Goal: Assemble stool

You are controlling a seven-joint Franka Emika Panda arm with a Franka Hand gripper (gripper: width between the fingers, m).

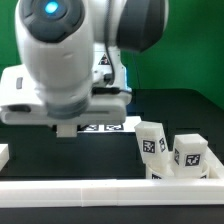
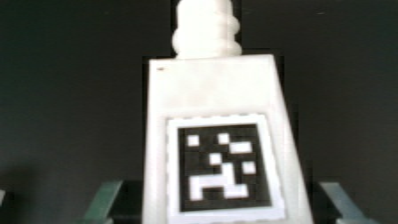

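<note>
In the wrist view a white stool leg (image 2: 214,110) fills the picture, with a black-and-white tag on its face and a threaded peg (image 2: 205,30) at its far end. My gripper (image 2: 226,214) straddles the leg's near end. One finger (image 2: 116,203) and the other finger (image 2: 338,203) press in close on either side, shut on the leg. In the exterior view the gripper and the held leg's end show below the arm. Two more tagged legs (image 1: 152,143) (image 1: 190,154) stand upright at the exterior view's right.
The marker board (image 1: 103,126) lies behind the arm on the black table. A long white rail (image 1: 100,190) runs along the front edge. A small white piece (image 1: 3,154) shows at the exterior view's left edge.
</note>
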